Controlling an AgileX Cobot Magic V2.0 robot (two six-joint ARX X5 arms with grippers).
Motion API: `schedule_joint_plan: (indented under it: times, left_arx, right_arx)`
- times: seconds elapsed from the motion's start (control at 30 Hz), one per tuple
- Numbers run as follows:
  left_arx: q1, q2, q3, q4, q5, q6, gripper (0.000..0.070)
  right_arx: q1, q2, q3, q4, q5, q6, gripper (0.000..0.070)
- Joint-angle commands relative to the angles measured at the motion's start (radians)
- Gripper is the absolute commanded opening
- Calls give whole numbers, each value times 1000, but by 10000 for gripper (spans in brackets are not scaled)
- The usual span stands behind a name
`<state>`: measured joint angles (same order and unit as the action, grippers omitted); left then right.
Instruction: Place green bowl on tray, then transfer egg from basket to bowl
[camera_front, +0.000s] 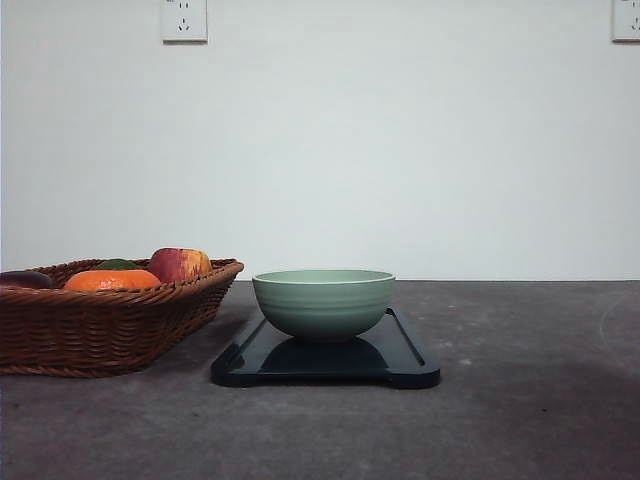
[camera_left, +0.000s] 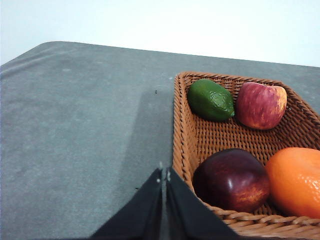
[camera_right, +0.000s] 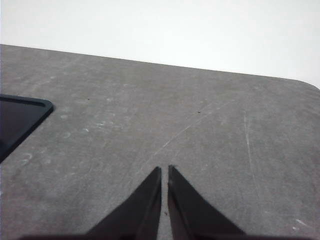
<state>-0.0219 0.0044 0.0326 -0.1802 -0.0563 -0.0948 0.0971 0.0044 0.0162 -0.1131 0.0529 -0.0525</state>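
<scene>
The pale green bowl (camera_front: 323, 301) stands upright on the dark navy tray (camera_front: 405, 362) in the middle of the table. To its left sits the brown wicker basket (camera_front: 100, 325), holding an orange (camera_front: 112, 280), a red-yellow apple (camera_front: 180, 264) and a lime (camera_front: 117, 264). In the left wrist view the basket (camera_left: 187, 130) also holds a dark red apple (camera_left: 231, 180); the egg is out of view. My left gripper (camera_left: 163, 175) is shut, hovering beside the basket's rim. My right gripper (camera_right: 164, 171) is shut over bare table, with a corner of the tray (camera_right: 20, 117) off to one side.
The grey table (camera_front: 520, 400) stretches to the right of the tray and in front of it. A white wall with two power outlets (camera_front: 184, 20) rises behind the table's far edge.
</scene>
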Motion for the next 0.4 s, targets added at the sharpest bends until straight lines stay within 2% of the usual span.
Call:
schedule_joint_plan:
  times: [0.0, 0.37]
  left_arx:
    - [1, -1, -19, -7, -1, -3, 0]
    - [1, -1, -19, -6, -1, -3, 0]
  right_arx:
    - [0, -1, -4, 12, 0, 10, 15]
    - [0, -1, -4, 12, 0, 10, 15]
